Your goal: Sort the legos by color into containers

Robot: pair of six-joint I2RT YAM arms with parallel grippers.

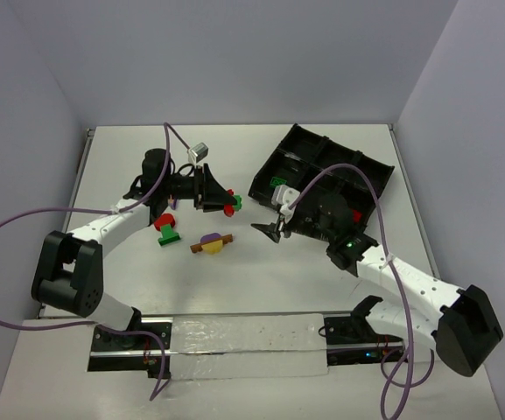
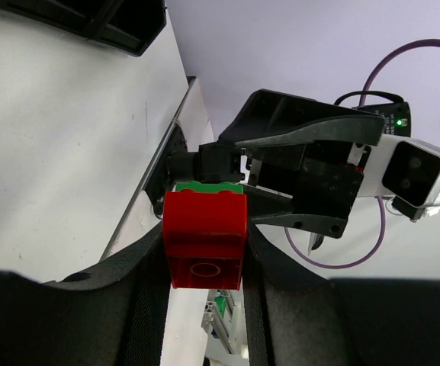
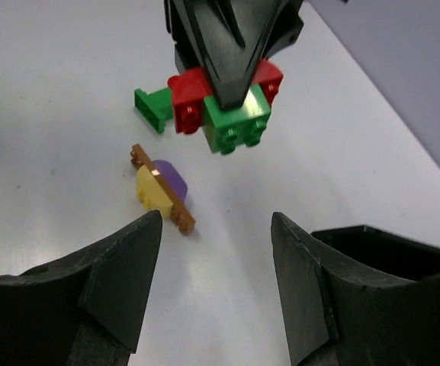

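My left gripper [image 1: 224,199] is shut on a red-and-green lego cluster [image 2: 204,236], held above the table; the red brick fills the gap between its fingers [image 2: 151,282]. In the right wrist view the same cluster [image 3: 236,123] hangs from the left gripper's black tip [image 3: 227,53], green brick foremost. My right gripper [image 1: 272,230] is open and empty, facing that cluster from a short distance [image 3: 216,221]. A yellow, purple and brown lego cluster [image 1: 211,242] lies on the table between the arms, just ahead of the right fingers [image 3: 162,189]. The black tray of containers [image 1: 322,171] sits at the back right.
Another red-and-green lego cluster [image 1: 167,227] lies on the table under the left forearm. A small grey-and-white camera is mounted on the left gripper. Purple cables loop around both arms. A corner of the tray [image 2: 90,19] shows in the left wrist view.
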